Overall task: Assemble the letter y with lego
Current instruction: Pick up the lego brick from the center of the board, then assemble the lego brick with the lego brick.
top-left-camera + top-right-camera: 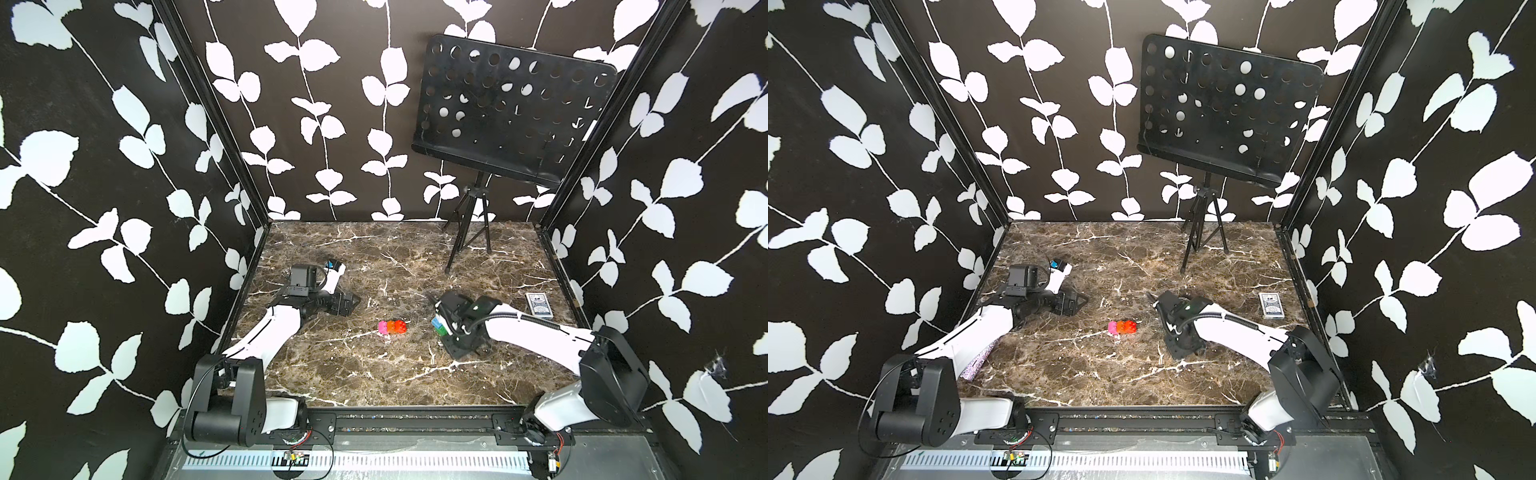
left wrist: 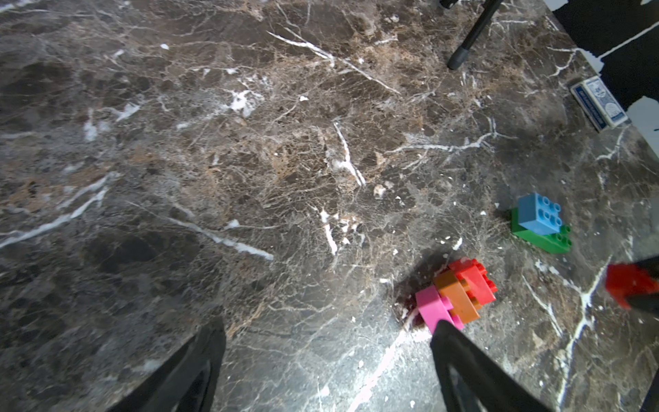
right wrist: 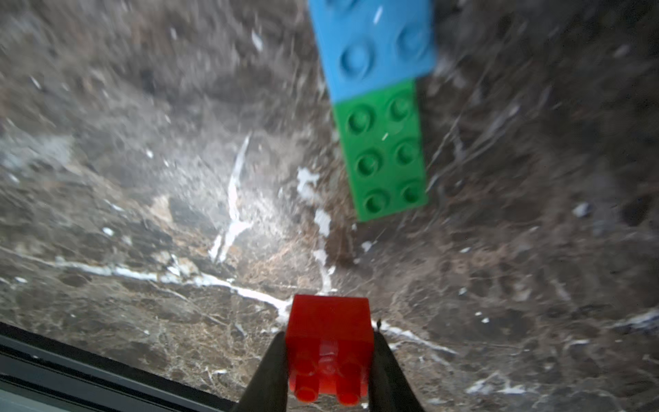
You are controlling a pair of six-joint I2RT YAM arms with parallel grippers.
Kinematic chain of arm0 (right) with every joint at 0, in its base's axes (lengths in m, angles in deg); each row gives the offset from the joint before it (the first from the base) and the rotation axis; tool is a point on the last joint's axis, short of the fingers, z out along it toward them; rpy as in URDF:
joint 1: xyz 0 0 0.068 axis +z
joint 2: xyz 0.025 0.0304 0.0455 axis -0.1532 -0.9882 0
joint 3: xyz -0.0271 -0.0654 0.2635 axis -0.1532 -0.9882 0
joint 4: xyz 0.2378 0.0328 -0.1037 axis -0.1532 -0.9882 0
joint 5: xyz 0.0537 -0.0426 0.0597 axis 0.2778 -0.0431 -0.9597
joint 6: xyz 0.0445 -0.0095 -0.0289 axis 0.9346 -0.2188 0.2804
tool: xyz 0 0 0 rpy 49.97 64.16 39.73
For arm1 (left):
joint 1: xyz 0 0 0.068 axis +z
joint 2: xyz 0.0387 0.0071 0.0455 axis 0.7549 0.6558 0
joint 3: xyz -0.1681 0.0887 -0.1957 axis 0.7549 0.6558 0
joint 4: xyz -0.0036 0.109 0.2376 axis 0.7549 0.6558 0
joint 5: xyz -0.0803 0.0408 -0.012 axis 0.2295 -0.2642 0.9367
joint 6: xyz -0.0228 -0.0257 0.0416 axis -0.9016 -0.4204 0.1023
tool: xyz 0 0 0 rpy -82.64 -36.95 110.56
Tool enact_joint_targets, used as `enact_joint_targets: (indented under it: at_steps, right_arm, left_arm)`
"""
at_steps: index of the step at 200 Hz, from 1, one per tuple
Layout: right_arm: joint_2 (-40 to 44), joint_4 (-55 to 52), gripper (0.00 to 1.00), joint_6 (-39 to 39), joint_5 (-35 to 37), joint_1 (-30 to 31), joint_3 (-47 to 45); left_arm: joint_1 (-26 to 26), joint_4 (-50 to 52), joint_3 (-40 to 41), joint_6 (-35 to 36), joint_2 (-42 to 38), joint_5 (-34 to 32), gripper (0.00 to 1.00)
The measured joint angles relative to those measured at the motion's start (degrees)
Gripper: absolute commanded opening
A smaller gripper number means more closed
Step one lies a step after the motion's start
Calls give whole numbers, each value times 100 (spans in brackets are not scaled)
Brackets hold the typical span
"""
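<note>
light: bright, even | top views: sharp — edges bowed | right wrist: table (image 3: 142, 185) smeared

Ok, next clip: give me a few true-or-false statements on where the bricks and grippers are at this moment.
1. The right gripper is shut on a red brick. True.
2. The blue brick lies on the table apart from the green brick. False: it sits on one end of the green brick.
3. The left gripper grips the pink brick. False: its jaws are open and empty; the pink brick is joined to an orange brick on the table.
4. A card pack lies on the table. True.
</note>
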Motion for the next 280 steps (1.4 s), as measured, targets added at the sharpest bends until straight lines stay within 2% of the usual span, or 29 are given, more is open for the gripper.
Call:
enact_joint_targets:
  at_steps: [45,118,280]
  right_arm:
    - [-258,-258,25,-933,7,-516,509]
    - [-1104,-367,24,-2004,-118,-546,885]
    - [-1515,-413,23,-2601,-94,-706,1075]
  left_arm:
    - [-4,-28,33,-11,0,11,92]
    - [-4,-28,33,-11,0,7,92]
    - [-4,-28,33,-7,37,-22,92]
